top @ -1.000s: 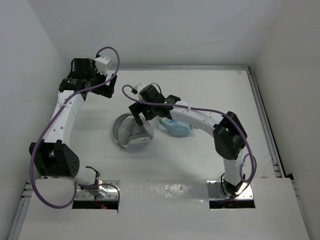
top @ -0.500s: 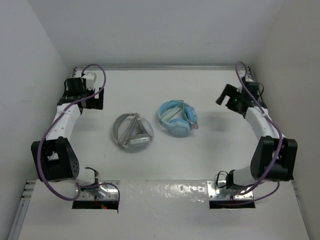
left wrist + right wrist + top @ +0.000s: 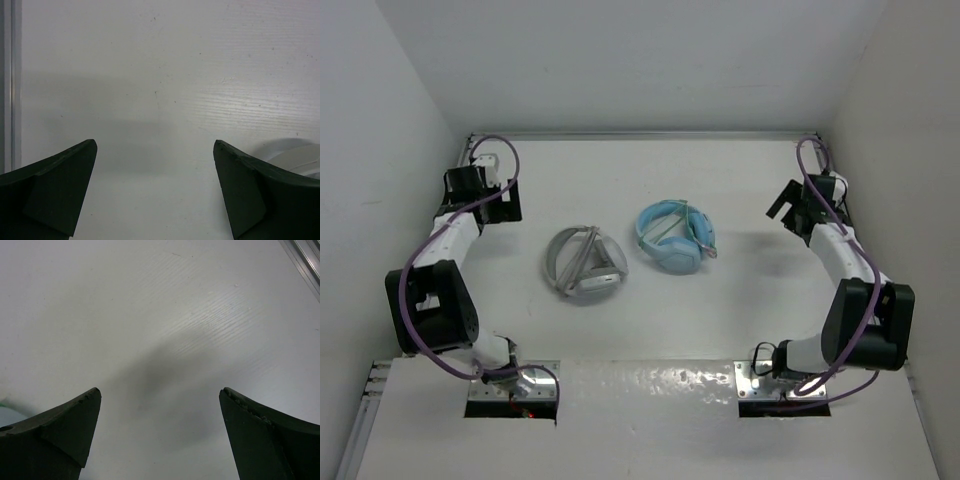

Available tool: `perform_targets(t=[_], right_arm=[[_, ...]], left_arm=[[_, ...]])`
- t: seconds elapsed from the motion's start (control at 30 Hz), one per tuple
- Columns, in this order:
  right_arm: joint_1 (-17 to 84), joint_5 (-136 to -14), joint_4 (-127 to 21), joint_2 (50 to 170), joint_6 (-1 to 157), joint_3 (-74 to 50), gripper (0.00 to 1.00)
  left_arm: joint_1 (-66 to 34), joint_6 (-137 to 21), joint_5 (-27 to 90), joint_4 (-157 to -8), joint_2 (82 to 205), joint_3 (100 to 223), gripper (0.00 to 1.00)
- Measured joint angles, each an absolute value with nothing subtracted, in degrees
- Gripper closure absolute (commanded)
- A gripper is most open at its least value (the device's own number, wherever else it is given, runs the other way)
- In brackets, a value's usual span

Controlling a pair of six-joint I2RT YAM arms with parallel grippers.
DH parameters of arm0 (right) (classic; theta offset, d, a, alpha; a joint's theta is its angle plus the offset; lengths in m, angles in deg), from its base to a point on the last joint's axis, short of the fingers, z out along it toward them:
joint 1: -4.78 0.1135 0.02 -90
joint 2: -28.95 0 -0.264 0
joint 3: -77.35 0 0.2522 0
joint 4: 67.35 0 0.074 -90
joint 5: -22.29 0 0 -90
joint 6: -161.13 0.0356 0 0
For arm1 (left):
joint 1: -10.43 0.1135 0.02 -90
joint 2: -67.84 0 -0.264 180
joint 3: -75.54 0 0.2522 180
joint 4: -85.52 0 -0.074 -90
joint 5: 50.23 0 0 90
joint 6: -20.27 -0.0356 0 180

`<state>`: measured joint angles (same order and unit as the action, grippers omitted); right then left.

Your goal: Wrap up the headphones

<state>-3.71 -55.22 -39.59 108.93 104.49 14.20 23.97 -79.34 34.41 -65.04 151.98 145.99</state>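
The white-and-grey headphones [image 3: 584, 265] lie folded on the table left of centre, their thin cable wound across the grey headband. My left gripper [image 3: 510, 203] is open and empty at the far left, well apart from them; its wrist view [image 3: 155, 150] shows bare table between the fingers and a pale ear cup edge [image 3: 295, 152] at the right. My right gripper [image 3: 782, 208] is open and empty at the far right; its wrist view [image 3: 160, 395] shows only bare table between the fingers.
Light blue headphones [image 3: 674, 236] lie right of the grey pair, cable wrapped around them; a pale blue sliver shows in the right wrist view [image 3: 6, 414]. White walls close in at left, right and back. A metal rail [image 3: 847, 250] runs along the table's right edge.
A second ago my right gripper was over the grey headphones; it has swung out to the far right. My left gripper has drawn back a little toward the left wall. Both headphones lie still.
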Motion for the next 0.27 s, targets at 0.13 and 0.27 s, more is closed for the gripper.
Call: perform_targets(t=[0.13,0.27], right_arm=[[-3.7,-55.0,-39.3,110.0,104.3,14.0,0.01],[-3.7,-56.7,-40.3,110.0,103.4,14.4,0.01]], left_arm=[[24.2,-79.3,34.1,-64.7,152.6,146.0,0.00],[24.4,-79.3,33.9,-64.6,152.6,146.0,0.00]])
